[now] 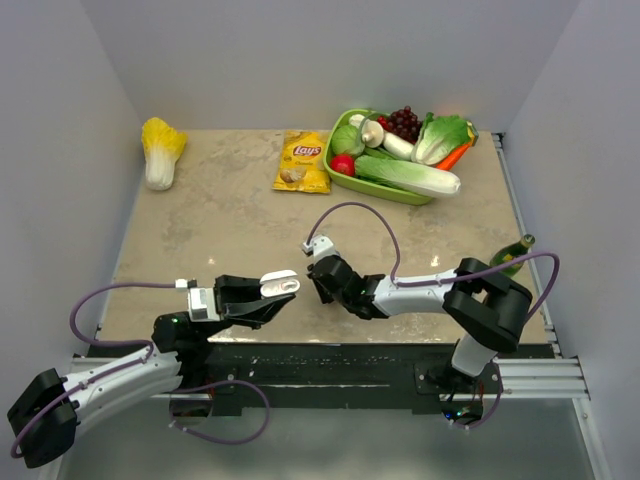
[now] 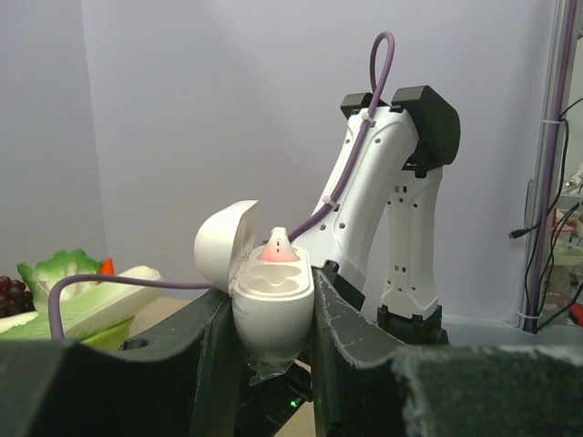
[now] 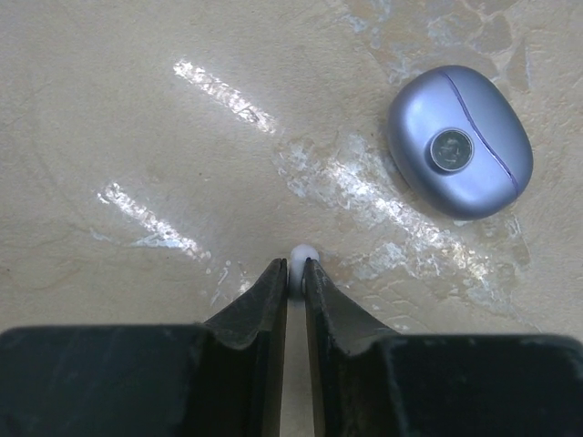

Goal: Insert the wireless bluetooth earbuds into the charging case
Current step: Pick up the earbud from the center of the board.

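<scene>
The left gripper (image 1: 272, 292) is nearest, its jaws closed on the white case (image 2: 271, 319), which stands upright with its lid (image 2: 225, 244) tipped open toward 12 o'clock. One seated bud (image 2: 280, 251) sits in the case, glowing pinkish. At 3 o'clock of the case, the right gripper (image 3: 295, 273) points down at the surface (image 3: 137, 109). Its jaws are almost shut, pinching a white bud (image 3: 302, 256) at their very tips. A closed purple case (image 3: 460, 141) lies apart at 2 o'clock of those jaws. Far back are a chip bag (image 1: 303, 160) at 12 o'clock and a basket (image 1: 380, 188) of vegetables at 1.
</scene>
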Available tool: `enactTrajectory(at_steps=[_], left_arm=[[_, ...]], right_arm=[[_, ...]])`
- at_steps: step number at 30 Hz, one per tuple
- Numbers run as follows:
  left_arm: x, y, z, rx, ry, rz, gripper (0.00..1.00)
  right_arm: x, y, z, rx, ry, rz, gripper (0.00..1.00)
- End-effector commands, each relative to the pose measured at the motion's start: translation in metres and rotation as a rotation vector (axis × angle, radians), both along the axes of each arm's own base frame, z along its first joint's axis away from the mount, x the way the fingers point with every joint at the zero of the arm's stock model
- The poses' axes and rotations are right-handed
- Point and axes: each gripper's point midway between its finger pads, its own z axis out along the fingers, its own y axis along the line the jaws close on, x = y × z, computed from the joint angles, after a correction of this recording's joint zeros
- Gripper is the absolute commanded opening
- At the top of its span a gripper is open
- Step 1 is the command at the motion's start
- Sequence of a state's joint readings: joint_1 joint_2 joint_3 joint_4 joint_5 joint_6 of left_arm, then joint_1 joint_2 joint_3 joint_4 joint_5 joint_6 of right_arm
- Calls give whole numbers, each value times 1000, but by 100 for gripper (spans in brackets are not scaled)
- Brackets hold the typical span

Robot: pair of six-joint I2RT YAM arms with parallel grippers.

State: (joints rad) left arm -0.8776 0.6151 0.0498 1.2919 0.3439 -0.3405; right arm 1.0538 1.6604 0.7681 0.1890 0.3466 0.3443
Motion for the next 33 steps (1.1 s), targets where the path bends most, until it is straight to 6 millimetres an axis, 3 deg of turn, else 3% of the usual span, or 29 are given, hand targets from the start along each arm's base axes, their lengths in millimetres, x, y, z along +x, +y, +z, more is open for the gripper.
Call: enactTrajectory(at_steps=[1, 8, 12, 13, 16, 17, 19, 20, 21, 23, 24, 27, 30, 32, 33], left_arm=[[-10, 11, -87, 98, 90, -2, 0], [-11, 12, -87, 94, 91, -9, 0], [-11, 12, -87, 94, 91, -9, 0], [-11, 12, -88, 95, 92, -9, 0], [-11, 12, -85, 90, 87, -9, 0], [-11, 12, -85, 90, 86, -8, 0], [-10, 11, -85, 94, 86, -4, 0], [-8, 10, -85, 100, 88, 0, 0], [-7, 9, -87, 107, 93, 2, 0], [-5, 8, -88, 114, 102, 8, 0], [-3, 8, -87, 112, 106, 14, 0], [4, 4, -89, 128, 138, 26, 0], [4, -4, -90, 158, 148, -5, 0], [3, -13, -97, 200, 169, -42, 0], [-1, -18, -92, 205, 150, -77, 0]], right_arm=[[1, -16, 1, -32, -8, -47, 19], [0, -17, 1, -32, -11, -45, 17], [1, -19, 5, -29, -18, -55, 6], [2, -19, 16, -5, -31, -59, 1], [0, -25, 45, 51, -59, -79, 0], [0, -28, 79, 117, -110, -81, 0], [-8, -39, 103, 142, -131, -62, 0], [-12, -44, 143, 227, -186, -45, 0], [-20, -53, 150, 214, -185, -26, 0], [-34, -65, 199, 302, -261, 16, 0], [-41, -72, 209, 310, -271, 37, 0], [-69, -76, 256, 407, -331, 175, 0], [-102, -67, 281, 472, -364, 380, 0], [-119, -61, 286, 485, -369, 485, 0], [-123, -60, 283, 474, -357, 513, 0]])
